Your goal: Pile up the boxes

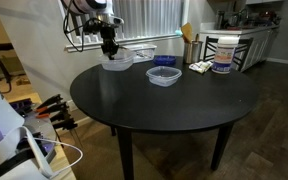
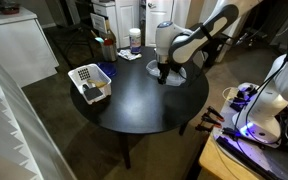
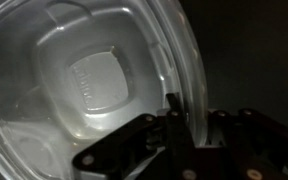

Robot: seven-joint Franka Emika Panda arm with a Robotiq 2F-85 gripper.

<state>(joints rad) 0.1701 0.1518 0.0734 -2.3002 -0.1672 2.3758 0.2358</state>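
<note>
A clear plastic box (image 1: 117, 63) is just above the far left of the round black table (image 1: 164, 110), and it also shows in an exterior view (image 2: 174, 72). My gripper (image 1: 109, 47) points straight down at it. In the wrist view the box (image 3: 84, 80) fills the left and middle of the frame and its thick rim runs between my two fingers (image 3: 184, 125), one inside the wall and one outside. The fingers are shut on that rim. The box is lifted a little off the table. A second clear box (image 1: 164, 76) stands alone near the table's middle.
A tall white pail with a blue label (image 1: 223, 52) stands at the far right edge, and it also shows in an exterior view (image 2: 134, 40). A flat pale item (image 1: 199, 68) lies beside it. A white basket (image 2: 89, 82) and a metal utensil holder (image 2: 109, 47) stand on the table.
</note>
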